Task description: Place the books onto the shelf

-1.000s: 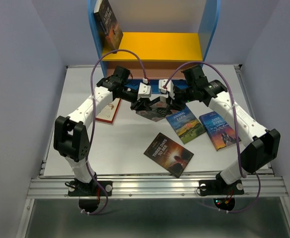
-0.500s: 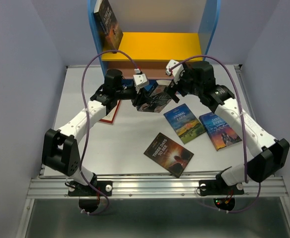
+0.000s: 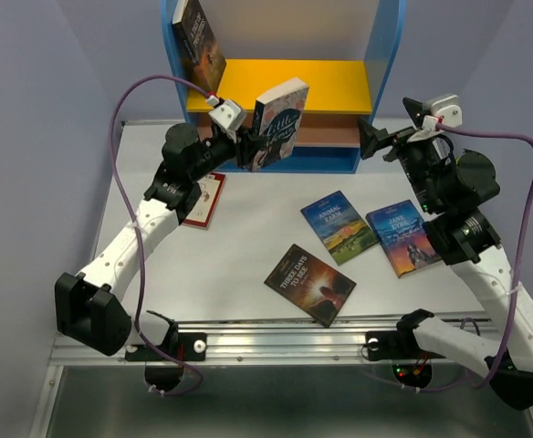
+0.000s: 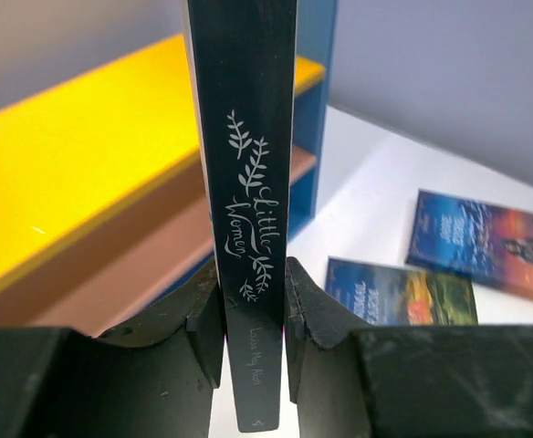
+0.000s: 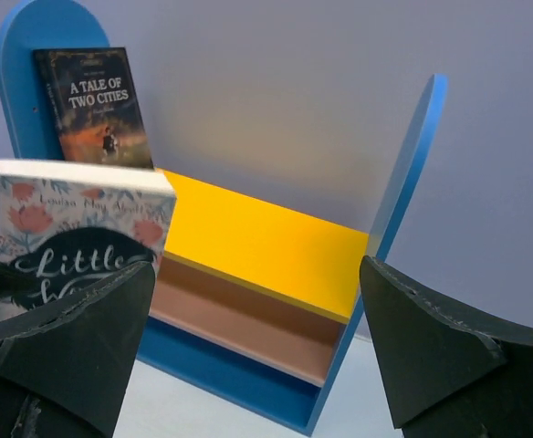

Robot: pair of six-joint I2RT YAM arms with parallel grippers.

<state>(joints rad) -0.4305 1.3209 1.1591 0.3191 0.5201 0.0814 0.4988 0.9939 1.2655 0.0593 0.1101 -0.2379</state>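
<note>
Gripping the Little Women book (image 3: pixel 278 123) upright in the left claw (image 3: pixel 244 146) just before the shelf (image 3: pixel 390 55), with the right claw (image 5: pixel 257 269) parted and empty, seemingly best slid level onto the yellow board (image 3: pixel 285 84).

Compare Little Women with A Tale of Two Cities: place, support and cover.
Little Women is clamped roughly upright in the left gripper, in front of the shelf. A Tale of Two Cities stands free on the yellow board, against the left blue side.
Little Women's cover is pale and floral with a dark panel and white script; A Tale of Two Cities is dark brown with block lettering.
Both are paperbacks standing, not lying flat.
</note>
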